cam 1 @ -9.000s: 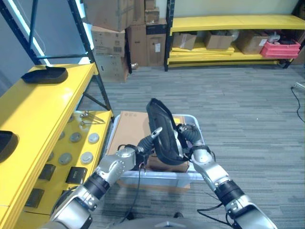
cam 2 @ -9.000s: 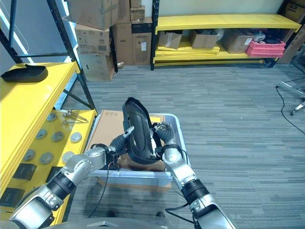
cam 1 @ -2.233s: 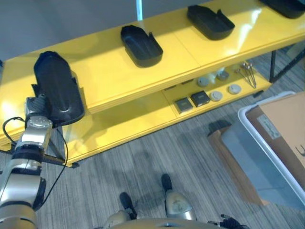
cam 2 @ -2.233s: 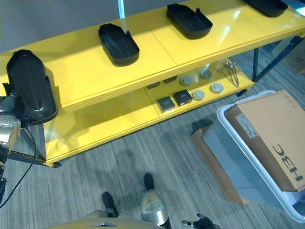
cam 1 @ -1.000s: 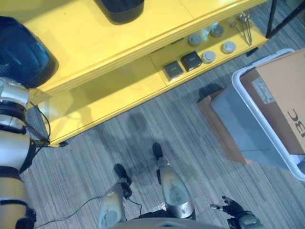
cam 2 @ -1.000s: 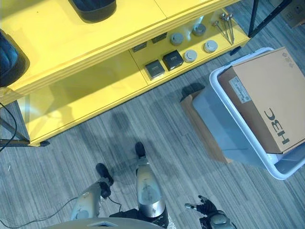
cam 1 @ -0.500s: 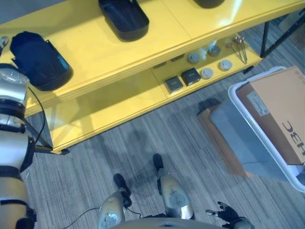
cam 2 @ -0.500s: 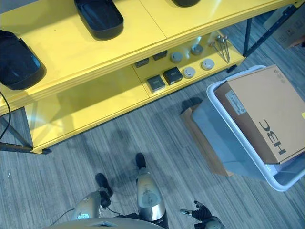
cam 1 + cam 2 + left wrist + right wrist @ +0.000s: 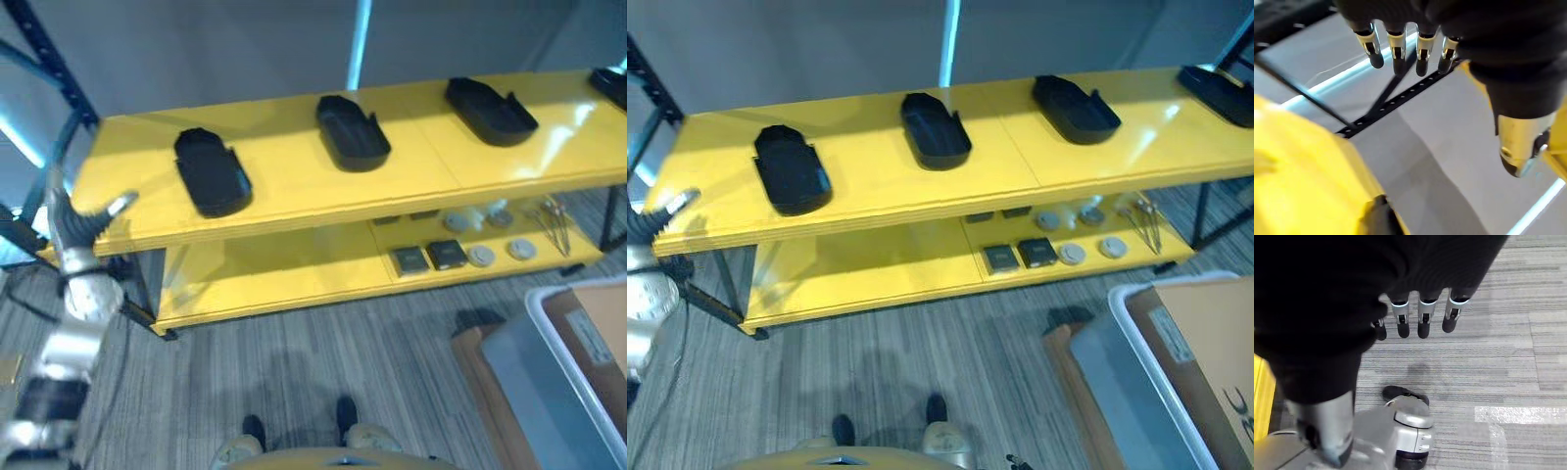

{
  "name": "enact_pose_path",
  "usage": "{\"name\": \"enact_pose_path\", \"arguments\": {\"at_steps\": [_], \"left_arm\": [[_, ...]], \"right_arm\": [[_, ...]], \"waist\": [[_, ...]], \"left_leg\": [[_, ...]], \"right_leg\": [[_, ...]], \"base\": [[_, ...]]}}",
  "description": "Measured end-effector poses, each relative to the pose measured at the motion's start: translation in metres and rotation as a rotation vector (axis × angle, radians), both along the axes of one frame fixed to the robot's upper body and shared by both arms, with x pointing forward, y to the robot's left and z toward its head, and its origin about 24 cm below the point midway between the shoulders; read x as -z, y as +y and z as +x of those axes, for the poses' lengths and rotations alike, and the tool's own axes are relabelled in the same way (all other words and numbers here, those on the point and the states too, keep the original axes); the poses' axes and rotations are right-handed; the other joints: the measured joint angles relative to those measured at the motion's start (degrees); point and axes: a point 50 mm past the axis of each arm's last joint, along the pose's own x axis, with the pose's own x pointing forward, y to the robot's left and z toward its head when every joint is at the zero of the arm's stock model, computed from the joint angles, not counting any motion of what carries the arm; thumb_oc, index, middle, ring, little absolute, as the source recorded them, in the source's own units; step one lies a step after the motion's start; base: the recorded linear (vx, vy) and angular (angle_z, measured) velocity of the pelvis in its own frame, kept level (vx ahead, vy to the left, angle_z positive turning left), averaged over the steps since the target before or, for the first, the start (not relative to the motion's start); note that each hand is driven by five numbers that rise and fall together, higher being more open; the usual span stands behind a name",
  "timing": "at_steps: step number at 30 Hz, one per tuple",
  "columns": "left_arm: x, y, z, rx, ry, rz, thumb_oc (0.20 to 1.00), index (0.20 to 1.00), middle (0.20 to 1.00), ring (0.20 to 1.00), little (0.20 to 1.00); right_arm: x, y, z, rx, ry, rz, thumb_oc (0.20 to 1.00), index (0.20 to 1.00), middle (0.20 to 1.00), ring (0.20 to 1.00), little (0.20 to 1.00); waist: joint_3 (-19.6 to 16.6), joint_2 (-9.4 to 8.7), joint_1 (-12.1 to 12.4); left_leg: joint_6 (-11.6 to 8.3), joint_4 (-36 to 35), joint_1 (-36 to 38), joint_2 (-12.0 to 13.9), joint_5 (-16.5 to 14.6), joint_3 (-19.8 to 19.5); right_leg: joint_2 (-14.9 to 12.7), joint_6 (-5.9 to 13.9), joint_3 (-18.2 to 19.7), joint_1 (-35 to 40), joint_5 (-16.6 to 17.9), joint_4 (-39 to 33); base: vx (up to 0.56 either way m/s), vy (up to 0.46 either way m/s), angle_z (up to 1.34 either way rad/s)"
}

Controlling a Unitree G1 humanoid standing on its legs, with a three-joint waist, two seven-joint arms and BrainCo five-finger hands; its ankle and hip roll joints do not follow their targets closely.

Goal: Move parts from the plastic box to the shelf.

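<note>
Several black tray-shaped parts lie in a row on the yellow shelf's [image 9: 284, 196] top board. The leftmost part [image 9: 211, 172] rests near the board's left end, with another part [image 9: 353, 131] and a third [image 9: 490, 106] to its right. My left hand [image 9: 82, 231] hangs open off the shelf's left end, apart from the leftmost part; its straight fingers [image 9: 1396, 48] hold nothing. The grey plastic box [image 9: 1144, 364] stands on the floor at lower right with a cardboard box [image 9: 1210, 338] in it. My right hand [image 9: 1425, 319] hangs open over the carpet.
The lower board carries small round metal parts [image 9: 482, 255] and black square parts [image 9: 447, 254]. A black rack post [image 9: 44, 59] rises at the shelf's left end, close to my left hand. Grey carpet lies between the shelf and the box.
The camera has tilted up toward the shelf. My left hand has drawn away from the leftmost part, which stays on the top board, and now hangs off the shelf's left end.
</note>
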Motion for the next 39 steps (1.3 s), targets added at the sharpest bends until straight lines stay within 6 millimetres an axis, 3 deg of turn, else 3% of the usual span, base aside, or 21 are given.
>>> {"name": "enact_pose_path", "arguments": {"at_steps": [3,6,10,11,12,13,14,15,17,18,19,20,22,24,27,28,31,34,36,39], "left_arm": [[0.029,-0.002,-0.016,0.038,0.131,-0.042,1.000,1.000,1.000,1.000,1.000],[0.034,-0.001,-0.019,0.060,0.166,-0.063,1.000,1.000,1.000,1.000,1.000],[0.035,0.001,-0.020,0.079,0.178,-0.076,1.000,1.000,1.000,1.000,1.000],[0.033,0.001,-0.019,0.087,0.171,-0.077,1.000,1.000,1.000,1.000,1.000],[0.030,0.001,-0.017,0.092,0.158,-0.075,1.000,1.000,1.000,1.000,1.000],[0.028,-0.001,-0.017,0.100,0.145,-0.078,1.000,1.000,1.000,1.000,1.000],[0.029,0.002,-0.019,0.089,0.140,-0.087,1.000,1.000,1.000,1.000,1.000],[0.031,0.005,-0.022,0.069,0.137,-0.103,1.000,1.000,1.000,1.000,1.000],[0.023,0.010,-0.022,0.053,0.103,-0.103,1.000,1.000,1.000,1.000,1.000],[0.019,0.014,-0.022,0.044,0.084,-0.105,1.000,1.000,1.000,1.000,1.000],[0.000,0.024,-0.018,0.030,0.036,-0.060,1.000,1.000,1.000,1.000,1.000],[-0.002,0.029,-0.018,0.010,0.026,-0.062,1.000,1.000,1.000,1.000,1.000],[0.008,0.021,-0.019,0.029,0.039,-0.111,1.000,1.000,1.000,1.000,1.000],[0.011,0.019,-0.018,0.036,0.056,-0.122,1.000,1.000,1.000,1.000,1.000],[0.005,0.021,-0.017,0.035,0.041,-0.120,1.000,1.000,1.000,1.000,1.000],[0.007,0.018,-0.016,0.043,0.045,-0.132,1.000,1.000,1.000,1.000,1.000],[0.021,-0.003,-0.022,0.093,0.057,-0.207,1.000,1.000,1.000,1.000,1.000],[0.018,-0.017,-0.014,0.152,0.057,-0.219,1.000,1.000,1.000,1.000,1.000],[0.020,-0.017,-0.012,0.143,0.062,-0.231,1.000,1.000,1.000,1.000,1.000],[0.029,-0.013,-0.018,0.121,0.094,-0.252,1.000,1.000,1.000,1.000,1.000]], "right_arm": [[-0.001,-0.003,0.004,0.023,0.000,-0.023,1.000,1.000,1.000,1.000,1.000],[-0.002,-0.007,0.008,0.051,-0.009,-0.033,1.000,1.000,1.000,1.000,1.000],[-0.002,-0.004,0.014,0.143,-0.021,0.003,1.000,1.000,1.000,1.000,1.000],[-0.004,-0.005,0.017,0.211,-0.042,0.022,1.000,1.000,1.000,1.000,1.000],[-0.004,-0.005,0.017,0.307,-0.076,0.054,1.000,1.000,1.000,1.000,1.000],[-0.009,-0.009,0.021,0.329,-0.108,0.060,1.000,1.000,1.000,1.000,1.000],[-0.015,-0.017,0.031,0.339,-0.144,0.055,1.000,1.000,1.000,1.000,1.000],[-0.015,-0.015,0.030,0.352,-0.137,0.069,1.000,1.000,1.000,1.000,1.000],[-0.015,-0.013,0.031,0.352,-0.123,0.081,1.000,1.000,1.000,1.000,1.000],[-0.013,-0.011,0.027,0.362,-0.108,0.084,1.000,1.000,1.000,1.000,1.000],[-0.011,-0.008,0.025,0.381,-0.108,0.096,1.000,1.000,1.000,1.000,1.000],[-0.009,-0.004,0.025,0.387,-0.096,0.105,1.000,1.000,1.000,1.000,1.000],[-0.006,-0.001,0.014,0.380,-0.060,0.128,1.000,1.000,1.000,1.000,1.000],[-0.005,-0.003,0.006,0.379,-0.038,0.127,1.000,1.000,1.000,1.000,1.000],[-0.005,-0.001,0.008,0.387,-0.059,0.131,1.000,1.000,1.000,1.000,1.000],[-0.008,-0.004,0.019,0.399,-0.104,0.131,1.000,1.000,1.000,1.000,1.000],[-0.049,-0.010,0.090,0.626,-0.483,0.270,1.000,1.000,1.000,1.000,1.000],[-0.069,-0.005,0.122,0.647,-0.607,0.318,1.000,1.000,1.000,1.000,1.000],[-0.058,-0.008,0.110,0.680,-0.549,0.288,1.000,1.000,1.000,1.000,1.000],[-0.039,-0.013,0.069,0.719,-0.420,0.235,1.000,1.000,1.000,1.000,1.000]], "waist": [[-0.41,-0.73,2.61],[-0.57,-1.01,3.87],[-0.41,-1.30,3.47],[0.26,-1.13,3.41],[1.62,-1.10,3.09],[2.67,0.27,2.89],[4.28,1.57,3.48],[4.13,2.32,2.90],[3.77,2.37,2.17],[3.36,1.17,1.84],[3.76,-1.63,1.57],[4.84,-3.72,2.03],[4.18,-3.84,1.55],[4.04,-4.16,1.93],[2.93,-5.57,2.68],[3.01,-4.99,2.53],[2.37,-2.87,0.54],[1.49,-1.41,-0.84],[0.67,-0.47,-1.27],[0.40,-0.09,-1.41]], "left_leg": [[0.66,-0.80,0.41,-1.44,-0.01,-0.48],[1.58,-0.94,0.51,-2.74,-0.18,-1.07],[2.74,-0.49,0.39,-5.11,-0.28,-2.29],[3.78,0.03,0.15,-5.31,-0.77,-3.72],[6.24,6.11,-2.24,-8.13,-3.10,-4.15],[9.99,14.82,-5.89,-9.10,-7.37,-3.36],[9.75,17.27,-7.12,-7.63,-9.86,-2.70],[9.68,16.76,-7.29,-7.43,-10.07,-2.07],[7.87,11.56,-6.99,-7.68,-9.41,-1.65],[3.98,9.07,-6.47,-8.91,-10.00,-1.53],[6.72,20.08,-8.21,-8.06,-14.27,-3.99],[7.94,20.19,-7.24,-9.74,-13.70,-3.07],[7.04,19.28,-8.62,-8.28,-12.79,-5.57],[5.37,15.84,-7.88,-7.28,-11.32,-6.58],[4.96,13.15,-6.75,-6.85,-7.85,-6.62],[4.72,13.11,-6.74,-6.28,-7.69,-6.89],[3.31,11.19,-6.07,-4.60,-6.22,-6.58],[2.65,7.08,-3.60,-3.92,-3.95,-6.15],[2.49,4.09,-2.52,-3.55,-2.74,-5.69],[2.46,2.00,-1.86,-3.67,-2.01,-5.73]], "right_leg": [[-1.51,1.05,-0.54,0.41,-0.23,0.16],[-2.92,1.87,-0.81,0.42,-0.69,0.79],[-4.72,3.39,-1.29,-0.98,-2.10,5.22],[-5.74,4.22,-1.56,-2.39,-2.60,8.87],[-7.71,4.75,-1.35,-7.76,-2.35,18.64],[-8.85,6.16,-1.49,-12.58,-1.76,26.15],[-9.44,6.75,-0.39,-15.69,-1.12,30.59],[-9.22,6.15,-0.72,-17.16,-2.01,31.98],[-8.89,6.40,-1.20,-17.90,-2.43,28.81],[-9.05,6.74,-1.49,-17.13,-2.71,22.05],[-9.98,11.45,2.11,-13.77,-4.81,11.21],[-11.33,11.39,3.08,-12.02,-4.21,8.90],[-8.37,9.75,2.01,-10.00,-3.00,8.69],[-7.38,8.27,-0.22,-7.51,-2.36,9.19],[-6.42,6.26,-0.38,-0.49,-1.89,5.06],[-5.60,4.94,-0.43,0.06,-1.46,4.02],[-3.82,3.34,-0.34,-0.61,-1.77,3.97],[-2.92,2.77,-0.33,-0.73,-1.93,4.10],[-2.45,2.76,-0.31,-0.94,-2.75,5.05],[-2.40,2.95,-0.37,-0.71,-2.97,4.82]], "base": [[-0.07,0.132,0.16],[-0.07,0.148,0.13],[-0.08,0.175,0.12],[-0.07,0.195,0.00],[-0.06,0.196,-0.14],[-0.02,0.076,-0.44],[0.03,-0.046,-0.56],[0.07,-0.112,-0.41],[0.12,-0.155,-0.13],[0.14,-0.128,-0.06],[0.24,-0.194,-0.13],[0.22,-0.178,-0.17],[0.20,-0.195,0.20],[0.16,-0.172,0.44],[0.14,-0.132,0.11],[0.17,-0.135,0.05],[0.06,-0.007,-0.12],[0.00,0.039,-0.10],[0.00,0.021,-0.05],[0.00,0.000,0.00]]}}
